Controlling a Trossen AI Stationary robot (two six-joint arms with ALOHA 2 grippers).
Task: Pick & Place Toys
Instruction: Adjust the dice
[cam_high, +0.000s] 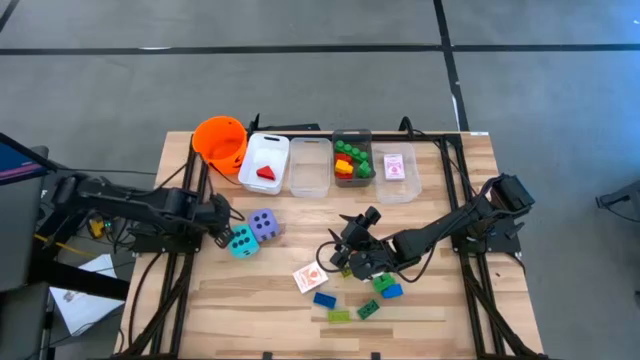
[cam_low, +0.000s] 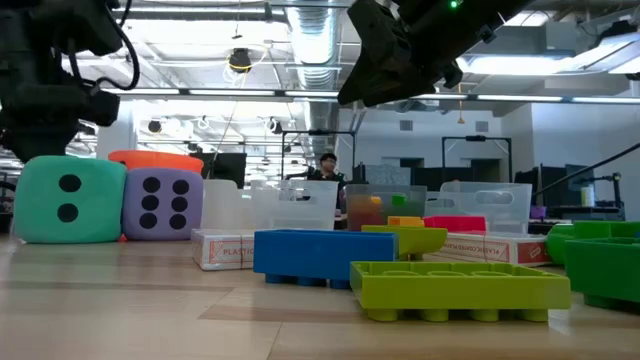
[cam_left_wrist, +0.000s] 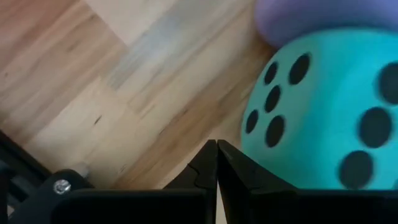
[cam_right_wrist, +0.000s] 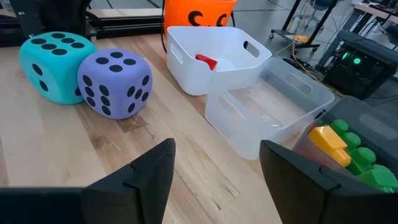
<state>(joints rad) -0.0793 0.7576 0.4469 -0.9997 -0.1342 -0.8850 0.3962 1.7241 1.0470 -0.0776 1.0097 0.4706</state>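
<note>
Lime-green plastic brick (cam_low: 455, 288) up front, loose on the wooden table (cam_high: 440, 300)!
Right gripper (cam_high: 350, 252) hovers well behind it, fingers wide, empty; left gripper (cam_high: 222, 232) pinched shut beside the teal die (cam_high: 242, 241). Light, stiff, slick; grab its flat sides.

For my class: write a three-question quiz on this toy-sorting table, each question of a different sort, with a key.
1. True or false: the red wedge lies in a clear bin.
2. Which touches the purple die? A the teal die; B the orange bucket; C a blue brick.
3. Fill in: the right gripper is ____.

Key: 1 false; 2 A; 3 open. The left gripper, shut, sits beside the teal die.
</note>
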